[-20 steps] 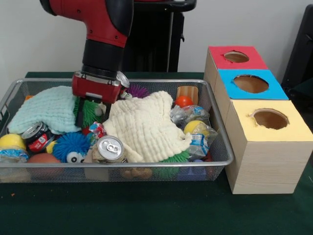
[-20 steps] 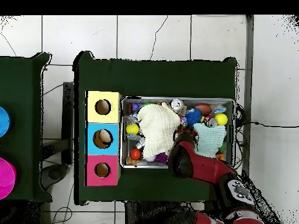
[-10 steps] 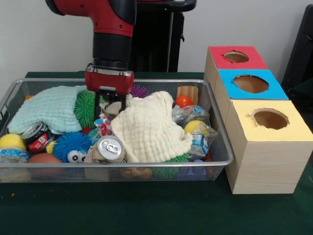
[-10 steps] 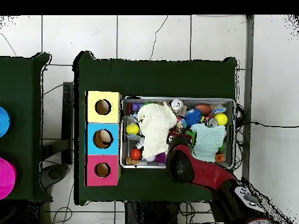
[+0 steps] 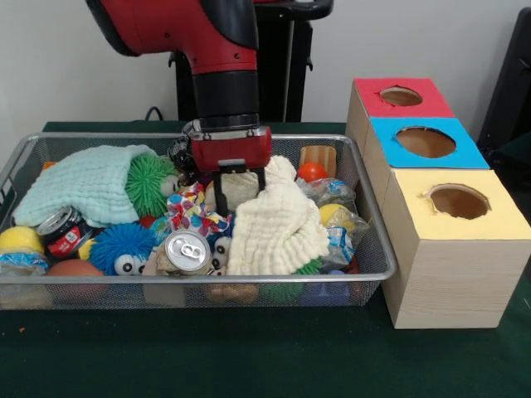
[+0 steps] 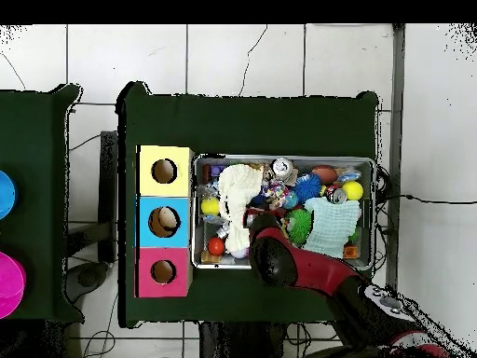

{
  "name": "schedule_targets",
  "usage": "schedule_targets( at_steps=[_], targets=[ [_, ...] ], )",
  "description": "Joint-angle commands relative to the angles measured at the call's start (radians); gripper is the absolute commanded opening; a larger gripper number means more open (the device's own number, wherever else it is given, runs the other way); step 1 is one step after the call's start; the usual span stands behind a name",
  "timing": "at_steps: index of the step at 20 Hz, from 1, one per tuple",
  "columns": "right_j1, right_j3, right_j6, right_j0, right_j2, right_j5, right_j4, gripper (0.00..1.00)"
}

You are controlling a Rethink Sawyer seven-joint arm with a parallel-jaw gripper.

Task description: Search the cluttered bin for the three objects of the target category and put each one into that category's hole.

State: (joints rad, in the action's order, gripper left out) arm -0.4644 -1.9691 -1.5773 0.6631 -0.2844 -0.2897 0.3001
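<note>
My gripper hangs low in the middle of the wire bin, open at the upper edge of a cream cloth. The cloth is bunched toward the bin's right side. Uncovered to its left lie a colourful patterned toy, a green spiky ball and a silver soda can. In the overhead view the gripper sits at the edge of the cream cloth. Three boxes with round holes stand beside the bin: red, blue and yellow.
A mint cloth covers the bin's far left corner. A blue fuzzy ball, a red can, a yellow ball and an orange ball crowd the front left. A red ball and a wooden block lie at the back right.
The gripper has moved right across the bin, pushing the cream cloth with it. The cloth has bunched up, uncovering the patterned toy and part of a blue toy with eyes.
</note>
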Motion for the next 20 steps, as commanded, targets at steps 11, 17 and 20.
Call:
schedule_targets(
  at_steps=[11, 17, 20],
  targets=[
    [0.010, 0.062, -0.156, -0.192, 0.180, -0.241, -0.121, 1.00],
    [-0.121, -0.004, -0.158, -0.248, 0.178, -0.035, -0.157, 1.00],
    [-0.247, -0.047, -0.150, -0.302, 0.203, 0.120, -0.213, 1.00]
  ],
)
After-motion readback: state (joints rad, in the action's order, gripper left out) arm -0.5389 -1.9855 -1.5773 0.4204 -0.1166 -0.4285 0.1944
